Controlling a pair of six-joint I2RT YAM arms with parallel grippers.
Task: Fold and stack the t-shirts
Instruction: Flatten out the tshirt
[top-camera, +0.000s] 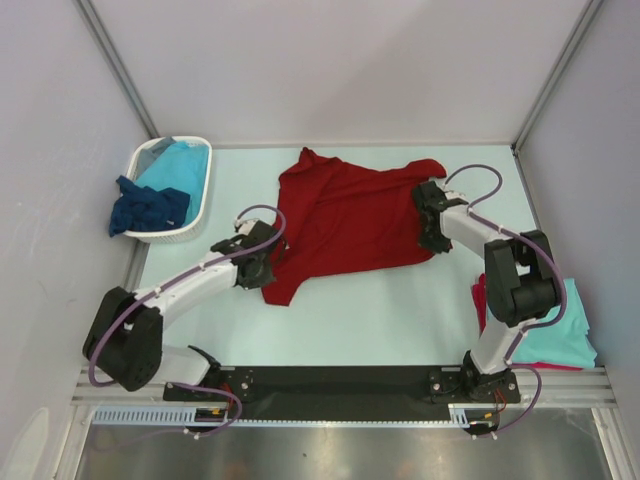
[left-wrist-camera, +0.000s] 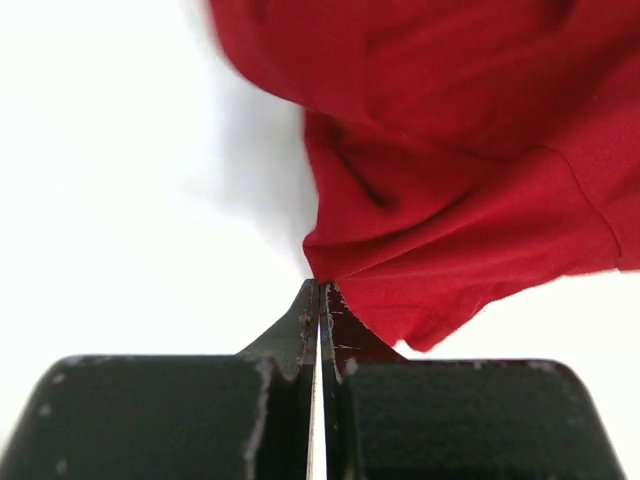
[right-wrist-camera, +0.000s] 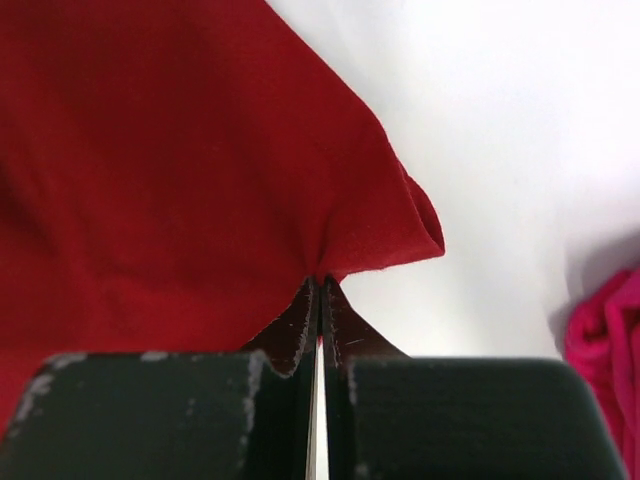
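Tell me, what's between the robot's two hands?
The dark red cloth t-shirt, pinched by the left hand and right hand; the top view shows it.

Spread shirt (top-camera: 350, 225) at centre of table (top-camera: 400, 320), basket (top-camera: 201, 200) holding loose shirts (top-camera: 150, 205) far left, stacked shirts (top-camera: 565, 332) near right
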